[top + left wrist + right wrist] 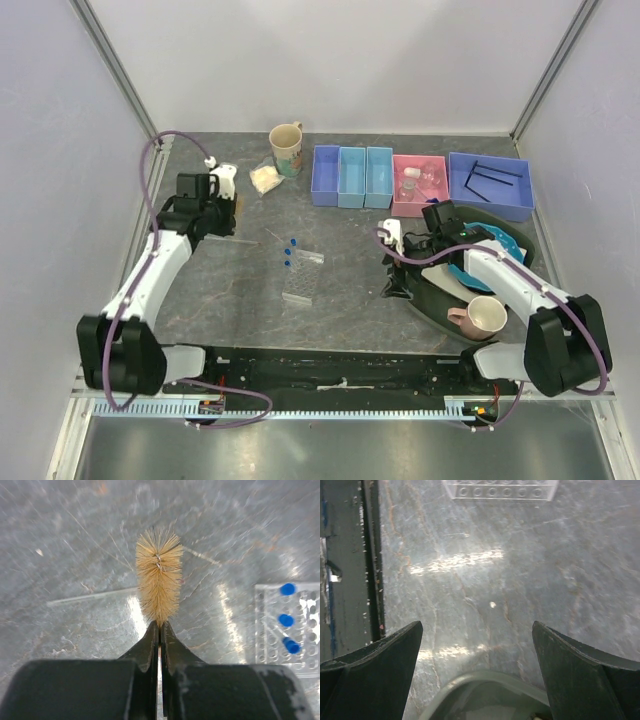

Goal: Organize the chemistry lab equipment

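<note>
My left gripper [160,630] is shut on the base of a tan bristle brush [159,575], which sticks out ahead over the grey tabletop; in the top view this gripper [228,214] is at the far left. The clear plastic tube rack [303,275] lies mid-table with blue-capped tubes [290,246] by it; the rack [295,630] and caps [287,589] also show at the right of the left wrist view. My right gripper [477,645] is open and empty, right of the rack [500,489]; in the top view it [392,270] hovers low. A bag of pale powder [264,178] lies at the back.
A cream mug [287,148] stands behind the bag. Blue bins [350,175], a pink bin [418,185] with small clear items and a blue bin [505,205] with black wire pieces line the back. A blue plate [490,250] and pink mug [480,318] sit under my right arm.
</note>
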{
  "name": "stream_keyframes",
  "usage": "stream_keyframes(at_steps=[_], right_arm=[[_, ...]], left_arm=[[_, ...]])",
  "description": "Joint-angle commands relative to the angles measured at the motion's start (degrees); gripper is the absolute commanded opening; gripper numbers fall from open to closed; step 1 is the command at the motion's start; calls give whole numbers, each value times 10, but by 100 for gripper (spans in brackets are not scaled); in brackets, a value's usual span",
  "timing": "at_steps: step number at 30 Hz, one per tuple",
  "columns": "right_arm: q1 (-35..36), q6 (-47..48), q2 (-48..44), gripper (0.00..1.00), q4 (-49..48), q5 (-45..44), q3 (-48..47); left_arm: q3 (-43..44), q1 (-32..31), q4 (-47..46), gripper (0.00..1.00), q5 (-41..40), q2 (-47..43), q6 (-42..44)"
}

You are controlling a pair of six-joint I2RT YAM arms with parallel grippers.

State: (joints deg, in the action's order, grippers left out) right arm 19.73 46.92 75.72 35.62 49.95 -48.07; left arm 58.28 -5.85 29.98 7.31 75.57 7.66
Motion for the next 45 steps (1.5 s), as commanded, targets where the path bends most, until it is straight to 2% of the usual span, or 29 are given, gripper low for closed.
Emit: stream_keyframes(at_steps=[1,3,5,6,8,11,12,14,15,16,17,21,22,23,26,30,33,38,39,41,42,45], right_arm=[[-27,-39,-70,98,-62,-12,-11],[-28,-91,-100,98,-101,-53,-26],[-34,-127,-92,98,-88,-63,-66],[-36,-178,-79,98,-88,-88,-108],[-36,-222,-65,98,-88,-87,-168],[-36,-292,-37,98,-87,29,-205],[-33,-316,-25,98,-99,117,-204],[5,-399,-15,98,-152,151,-187],[26,-408,-15,98,-159,149,-182],[45,-399,-15,98,-162,134,-176],[79,-394,-19,98,-164,127,-163],[117,-467,-5,97,-227,120,-137],[120,-502,-2,96,-284,122,-130],[127,-563,3,95,-315,124,-116],[130,-652,13,88,-416,130,-97],[131,-694,13,84,-463,135,-82],[131,-720,8,77,-506,137,-61],[131,-725,5,57,-521,136,-48],[131,-725,6,45,-522,135,-47],[131,-728,4,32,-522,135,-48],[131,-729,4,15,-522,134,-48],[128,-722,3,0,-511,136,-54]], left_arm=[[-15,2,-54,2,44,-108,-57],[-24,2,-59,2,79,-170,-71],[-23,2,-61,2,110,-224,-100],[-19,2,-67,2,145,-239,-126],[-19,2,-81,2,194,-271,-156],[-37,1,-149,2,324,-286,-255],[-61,0,-202,2,340,-290,-323],[-107,-7,-276,2,379,-295,-394],[-122,-15,-302,2,379,-298,-451],[-134,-38,-366,2,373,-300,-472],[-155,-54,-389,2,350,-303,-498],[-183,-141,-463,2,259,-301,-520],[-186,-166,-484,2,244,-300,-522],[-192,-176,-495,2,214,-297,-529],[-206,-212,-535,2,169,-284,-542],[-209,-245,-548,2,134,-264,-541],[-210,-260,-562,2,126,-247,-544],[-203,-280,-571,2,110,-228,-543],[-203,-283,-571,2,109,-227,-542],[-203,-286,-571,2,105,-223,-542],[-204,-287,-571,2,106,-221,-542],[-210,-289,-570,2,103,-226,-542]])
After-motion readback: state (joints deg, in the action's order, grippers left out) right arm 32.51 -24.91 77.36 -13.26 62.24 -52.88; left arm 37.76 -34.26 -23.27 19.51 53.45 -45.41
